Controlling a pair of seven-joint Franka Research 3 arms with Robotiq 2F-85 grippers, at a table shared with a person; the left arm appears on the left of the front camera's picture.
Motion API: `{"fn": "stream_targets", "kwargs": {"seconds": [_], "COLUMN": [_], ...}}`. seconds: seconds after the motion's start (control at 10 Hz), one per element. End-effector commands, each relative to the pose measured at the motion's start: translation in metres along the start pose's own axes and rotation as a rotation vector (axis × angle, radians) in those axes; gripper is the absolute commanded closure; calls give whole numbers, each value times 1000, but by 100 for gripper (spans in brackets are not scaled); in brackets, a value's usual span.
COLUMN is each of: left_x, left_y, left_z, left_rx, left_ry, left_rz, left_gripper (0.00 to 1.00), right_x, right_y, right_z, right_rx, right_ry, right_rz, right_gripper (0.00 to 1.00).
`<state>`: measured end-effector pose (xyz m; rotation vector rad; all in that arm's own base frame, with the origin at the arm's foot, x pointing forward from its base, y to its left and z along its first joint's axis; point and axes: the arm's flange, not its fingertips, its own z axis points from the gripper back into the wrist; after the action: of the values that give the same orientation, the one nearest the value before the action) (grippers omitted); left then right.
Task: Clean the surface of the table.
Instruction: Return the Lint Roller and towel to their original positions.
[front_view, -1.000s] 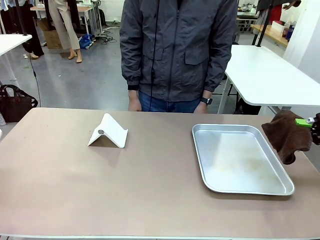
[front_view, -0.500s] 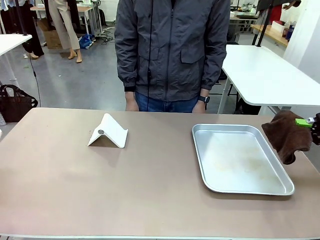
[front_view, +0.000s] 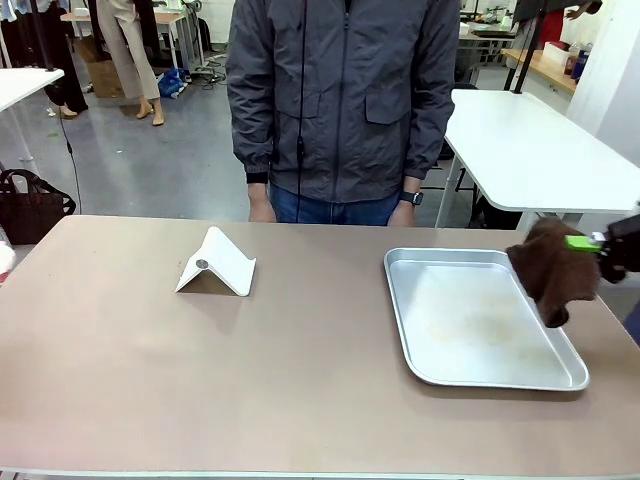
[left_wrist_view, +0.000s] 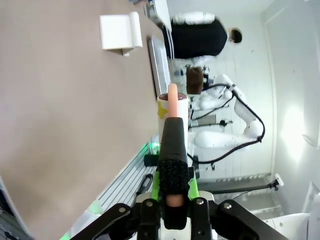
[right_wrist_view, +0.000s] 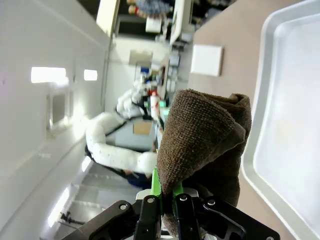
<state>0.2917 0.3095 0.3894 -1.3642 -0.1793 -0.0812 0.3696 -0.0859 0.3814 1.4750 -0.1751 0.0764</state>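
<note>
Now right jaws (front_view: 590, 243) clamp a brown cloth (front_view: 548, 270) above the tray (front_view: 480, 320).

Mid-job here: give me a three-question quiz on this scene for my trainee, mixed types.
1. True or false: the right gripper holds a brown cloth.
2. Multiple choice: the cloth hangs over which part of the tray? A) near-left corner B) far-right edge C) centre
3. Fill in: the white folded stand rests on the ___, left of the tray.

Key: 1 true; 2 B; 3 table.
</note>
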Motion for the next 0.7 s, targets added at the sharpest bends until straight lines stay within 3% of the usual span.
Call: {"fn": "stream_targets", "kwargs": {"seconds": [0.0,0.2,0.4,0.6], "left_x": [8,22,42,62], "left_y": [-51,-91,-125,-141], "left_z": [-46,-84,-133,-176], "left_rx": [63,93,89,138], "left_ry": [97,107,75,70], "left_rz": [-10,2,6,34], "left_gripper": [78,78,78,78], "right_x": [16,29,24,14], "right_y": [28,37,46,39], "right_z": [-62,-122,-197,-254], "right_rx": [-24,-49,-21,-30], "right_ry": [117,97,-22,-31], "right_rz": [66,69,113,127], "right_gripper": [91,91,91,91]}}
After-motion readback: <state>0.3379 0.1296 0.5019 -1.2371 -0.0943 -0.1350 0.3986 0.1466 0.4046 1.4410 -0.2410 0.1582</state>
